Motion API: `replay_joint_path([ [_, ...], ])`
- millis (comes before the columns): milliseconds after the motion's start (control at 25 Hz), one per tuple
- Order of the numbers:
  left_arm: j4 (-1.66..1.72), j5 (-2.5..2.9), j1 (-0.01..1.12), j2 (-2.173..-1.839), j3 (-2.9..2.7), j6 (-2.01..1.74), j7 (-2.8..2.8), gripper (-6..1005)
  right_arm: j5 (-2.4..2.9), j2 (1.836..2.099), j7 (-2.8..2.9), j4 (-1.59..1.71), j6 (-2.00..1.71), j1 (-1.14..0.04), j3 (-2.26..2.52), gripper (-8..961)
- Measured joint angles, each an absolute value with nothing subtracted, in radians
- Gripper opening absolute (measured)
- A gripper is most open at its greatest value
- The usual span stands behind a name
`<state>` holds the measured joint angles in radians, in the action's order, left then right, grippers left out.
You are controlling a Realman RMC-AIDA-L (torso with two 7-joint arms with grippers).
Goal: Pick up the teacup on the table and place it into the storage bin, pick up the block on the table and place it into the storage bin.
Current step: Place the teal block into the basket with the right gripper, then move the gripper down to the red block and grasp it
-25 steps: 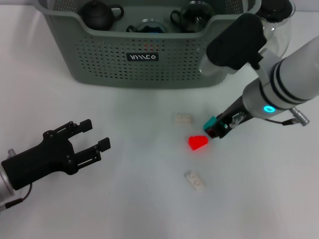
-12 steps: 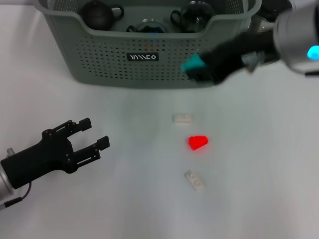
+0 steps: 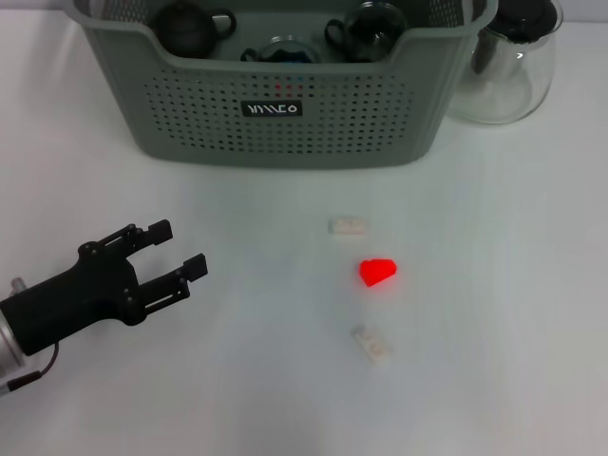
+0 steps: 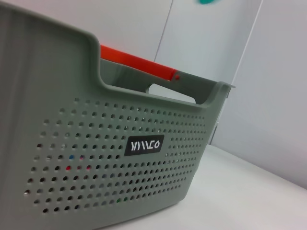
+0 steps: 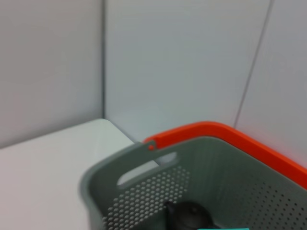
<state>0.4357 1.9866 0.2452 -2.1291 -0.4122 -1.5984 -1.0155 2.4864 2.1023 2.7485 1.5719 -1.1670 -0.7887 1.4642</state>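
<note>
Risk of missing storage bin [image 3: 285, 114] at 12 o'clock: right tool near its rim, gripping teal block. Left tool [image 3: 176, 255] at 8 o'clock spread, empty.

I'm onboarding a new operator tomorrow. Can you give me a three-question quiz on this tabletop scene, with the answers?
1. True or false: the black left gripper is shut on a block.
2. Multiple choice: the red wedge-shaped block lies A) inside the bin, B) on the white table between two small white blocks, C) in the left gripper.
3. Fill in: the clear glass pitcher with a black lid stands beside the large grey-green perforated plastic storage bin, toward the robot's ____ side.

Key
1. False: its fingers are open and empty, resting low over the table.
2. B.
3. Right.
</note>
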Motion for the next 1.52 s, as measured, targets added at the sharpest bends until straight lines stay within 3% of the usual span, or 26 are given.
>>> replay_joint_path([
  [400, 0.436, 1.994, 0.245, -2.131, -0.412, -1.603, -1.016, 761, 2.559, 2.098, 2.723, 0.689, -0.804, -1.222, 1.398, 419],
  [840, 0.436, 2.029, 0.257, -2.128, -0.431, -1.653, -1.01, 761, 2.576, 2.096, 2.713, 0.57, -0.808, -1.234, 1.394, 447],
  [1040, 0.436, 2.025, 0.251, -2.128, -0.425, -1.659, -1.01, 762, 2.563, 2.096, 2.712, 0.763, -0.894, -1.137, 1.347, 539],
  [1320, 0.437, 2.023, 0.249, -2.127, -0.41, -1.666, -1.012, 762, 2.301, 2.09, 2.609, 1.411, -1.176, -0.783, 1.27, 698],
  [1520, 0.441, 2.024, 0.249, -2.125, -0.402, -1.666, -1.014, 762, 2.064, 2.078, 2.46, 1.621, -1.529, -0.601, 1.158, 783],
])
